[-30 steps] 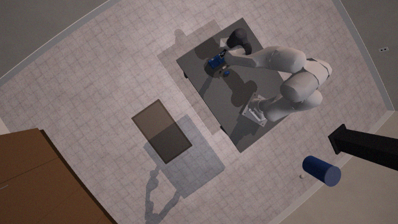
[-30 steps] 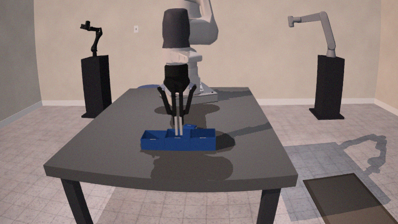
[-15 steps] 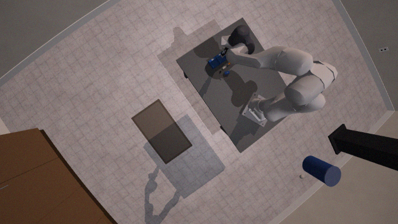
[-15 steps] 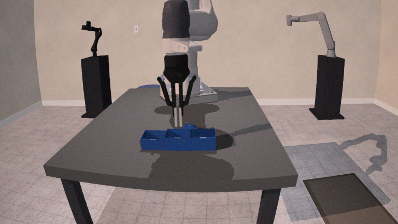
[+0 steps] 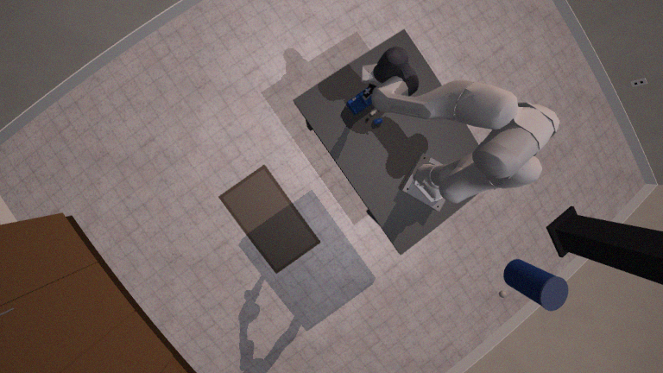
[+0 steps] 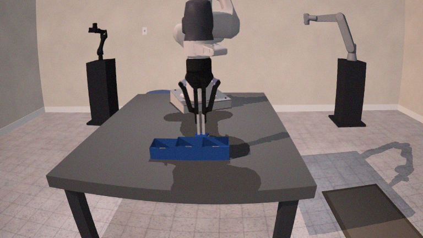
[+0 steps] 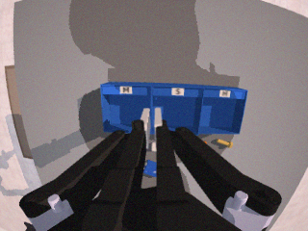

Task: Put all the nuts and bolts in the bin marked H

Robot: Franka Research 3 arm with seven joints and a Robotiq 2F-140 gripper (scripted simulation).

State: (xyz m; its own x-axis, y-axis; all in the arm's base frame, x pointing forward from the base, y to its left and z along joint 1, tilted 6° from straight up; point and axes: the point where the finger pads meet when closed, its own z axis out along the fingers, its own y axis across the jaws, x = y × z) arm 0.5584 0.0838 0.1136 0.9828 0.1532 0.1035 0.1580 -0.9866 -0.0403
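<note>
My gripper (image 6: 200,133) (image 7: 152,116) is shut with nothing seen between its narrow fingertips. It is above the table, by the joined blue bins (image 5: 354,106) (image 6: 190,153), near the M and S divider in the wrist view. The H bin (image 7: 219,115) is on the right there; nothing shows inside its visible part. A small yellow-orange piece (image 7: 224,142), long with a thicker end, lies outside below the H bin. An orange bit (image 7: 205,142) beside it is mostly hidden by a finger. Whether these are bolts or nuts I cannot tell.
A blue object (image 5: 377,122) (image 7: 150,168) lies on the table (image 5: 337,144) (image 6: 109,166), on the arm's side of the bins. A small pale piece (image 5: 373,112) (image 7: 154,145) and a dark piece (image 5: 367,119) lie near it. The arm hides part of the bins from above.
</note>
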